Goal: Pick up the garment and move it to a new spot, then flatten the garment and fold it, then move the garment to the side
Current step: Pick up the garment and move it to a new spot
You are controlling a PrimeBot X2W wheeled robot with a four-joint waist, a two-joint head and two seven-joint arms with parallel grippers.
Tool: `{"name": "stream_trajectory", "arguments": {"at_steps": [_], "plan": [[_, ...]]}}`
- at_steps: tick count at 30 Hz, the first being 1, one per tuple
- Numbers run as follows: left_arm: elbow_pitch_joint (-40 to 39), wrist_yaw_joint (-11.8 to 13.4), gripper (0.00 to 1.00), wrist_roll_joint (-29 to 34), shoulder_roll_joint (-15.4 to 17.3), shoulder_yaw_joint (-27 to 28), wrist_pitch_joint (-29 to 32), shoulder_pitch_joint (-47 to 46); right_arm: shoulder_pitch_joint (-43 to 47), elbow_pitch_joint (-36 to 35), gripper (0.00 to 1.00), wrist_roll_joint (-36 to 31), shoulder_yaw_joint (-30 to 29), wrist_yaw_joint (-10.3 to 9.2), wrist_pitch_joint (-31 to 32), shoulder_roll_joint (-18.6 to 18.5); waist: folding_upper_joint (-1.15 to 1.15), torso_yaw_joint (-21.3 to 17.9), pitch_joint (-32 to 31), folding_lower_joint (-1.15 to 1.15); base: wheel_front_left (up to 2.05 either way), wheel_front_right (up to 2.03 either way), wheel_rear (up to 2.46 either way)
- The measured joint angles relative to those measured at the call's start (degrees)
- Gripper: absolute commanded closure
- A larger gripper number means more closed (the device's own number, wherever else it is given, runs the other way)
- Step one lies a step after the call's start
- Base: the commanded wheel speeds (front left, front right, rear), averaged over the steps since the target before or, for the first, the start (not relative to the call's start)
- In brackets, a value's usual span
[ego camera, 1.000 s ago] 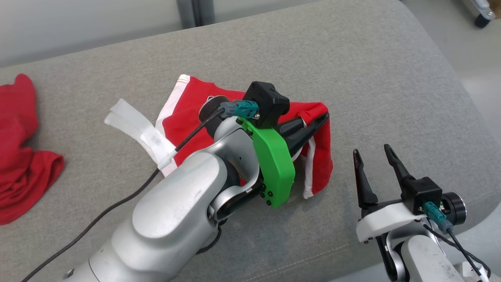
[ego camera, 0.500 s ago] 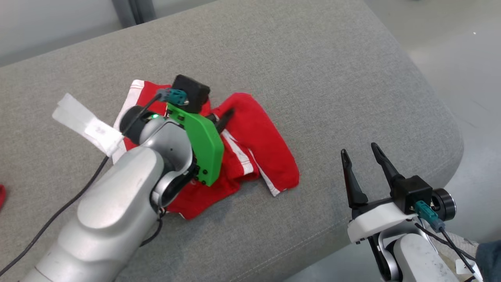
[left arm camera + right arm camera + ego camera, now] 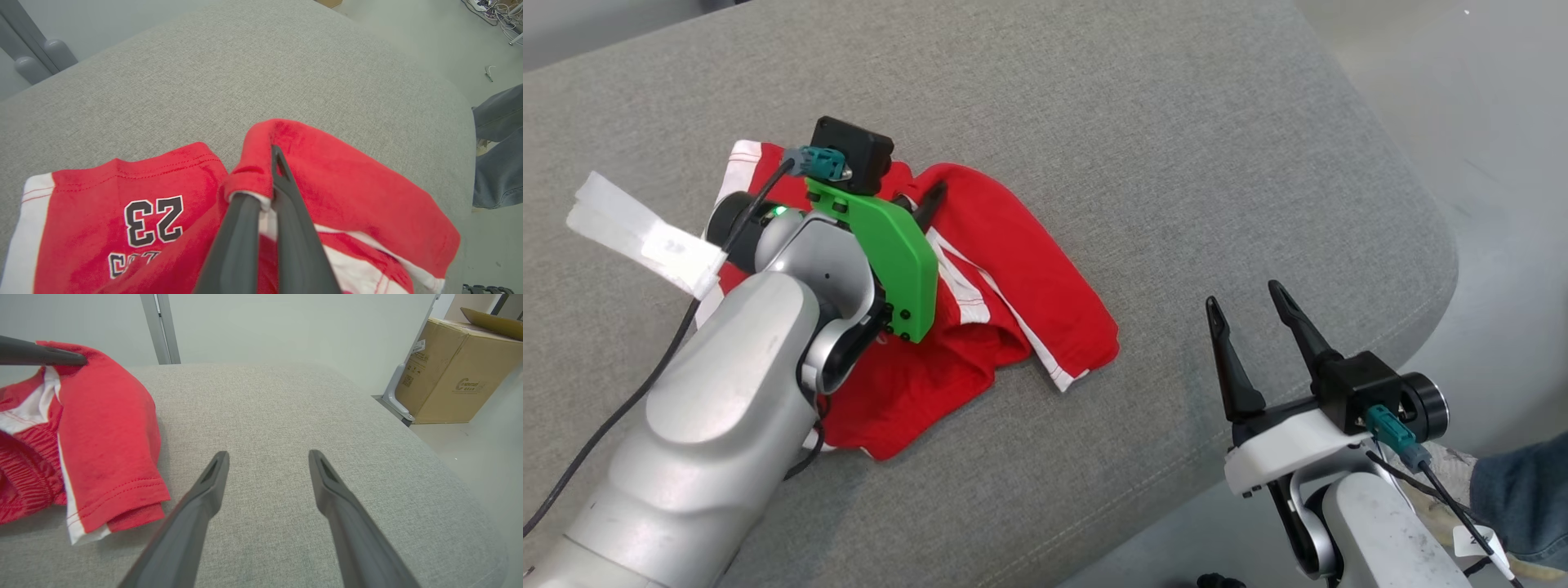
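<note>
Red knit garment (image 3: 1021, 269) with white side stripes and a black number 23 lies bunched on the grey fabric sofa cushion (image 3: 1176, 122), left of centre in the head view. Its long axis runs from about ten o'clock down to four o'clock.

Near the middle of its upper edge, the left gripper (image 3: 929, 200) is pinched tight on a raised fold. The left wrist view shows that fold (image 3: 253, 171) draped over one finger of the closed pair (image 3: 274, 171), with the rest of the cloth sagging onto the cushion.

The free hem (image 3: 1086, 359) reaches furthest toward four o'clock and lies flat, gripped by nothing.

Further right, the right gripper (image 3: 1245, 296) hangs over bare cushion with its fingers spread wide and empty. From there the hem sits at roughly nine o'clock, near but not touching; in its own wrist view (image 3: 268, 454) the red cloth (image 3: 106, 416) lies off to the left.

So the left arm has the garment, and the right arm is the nearer one to that loose end, which I'd judge matters for spreading it flat.

A person's blue denim trouser leg (image 3: 1519, 490) stands at the far right edge.
</note>
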Motion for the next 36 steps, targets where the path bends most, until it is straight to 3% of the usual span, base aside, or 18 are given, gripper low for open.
{"name": "stream_trajectory", "arguments": {"at_steps": [1,2,4,5,6,7,8,21,28,36], "plan": [[0.08,0.00,0.93,0.00,-0.23,-0.01,-0.24,-0.25,-0.03,0.01,0.00,0.16,0.20,-0.01,0.00,0.01,0.00,-0.28,0.22,0.00,0.00,0.00,0.00],[0.31,-0.01,1.00,0.00,-1.21,0.02,-0.66,-0.77,-0.05,0.04,0.00,0.63,0.46,-0.01,0.00,0.02,0.00,-0.73,0.62,0.00,0.00,0.00,0.00],[0.94,-0.03,0.97,0.00,-2.00,-0.23,-0.83,-1.21,-0.08,0.04,0.00,1.20,0.48,-0.09,0.00,0.05,0.00,-1.09,0.94,0.00,0.00,0.00,0.00],[1.44,-0.03,0.81,0.02,-2.26,-0.27,-1.13,-1.38,-0.10,0.04,0.00,1.56,0.64,-0.10,0.00,0.05,0.00,-1.22,1.04,0.00,0.00,0.00,0.00],[1.97,-0.02,0.58,0.09,-2.42,-0.27,-1.15,-1.54,-0.12,0.04,0.00,1.88,0.80,-0.11,0.00,0.05,0.00,-1.32,1.10,0.00,0.00,0.00,0.00],[2.38,-0.02,0.09,0.10,-2.42,-0.26,-1.15,-1.63,-0.13,0.04,0.00,2.08,0.98,-0.12,0.00,0.07,0.00,-1.39,1.12,0.00,0.00,0.00,0.00],[2.83,-0.02,0.00,0.10,-2.41,-0.29,-1.15,-1.66,-0.14,0.04,0.00,2.31,1.11,-0.15,0.00,0.08,0.00,-1.44,1.11,0.00,0.00,0.00,0.00],[7.15,-0.29,0.00,-1.12,-4.85,-2.36,-0.48,0.52,-0.18,0.36,0.00,1.52,1.14,-0.69,0.00,0.10,0.00,1.28,-0.44,0.00,0.00,0.00,0.00],[5.02,-2.59,0.00,-3.59,-5.95,-4.26,-0.22,5.66,-0.13,0.68,0.00,0.18,1.45,-0.69,0.00,0.09,0.00,4.44,-2.38,0.00,0.00,0.00,0.00],[-0.88,-3.26,0.00,-5.69,-6.93,-3.78,-2.77,9.53,2.31,1.21,0.00,-0.85,1.47,-0.65,0.00,-1.21,0.00,8.58,-5.37,0.00,0.00,0.00,0.00]]}}
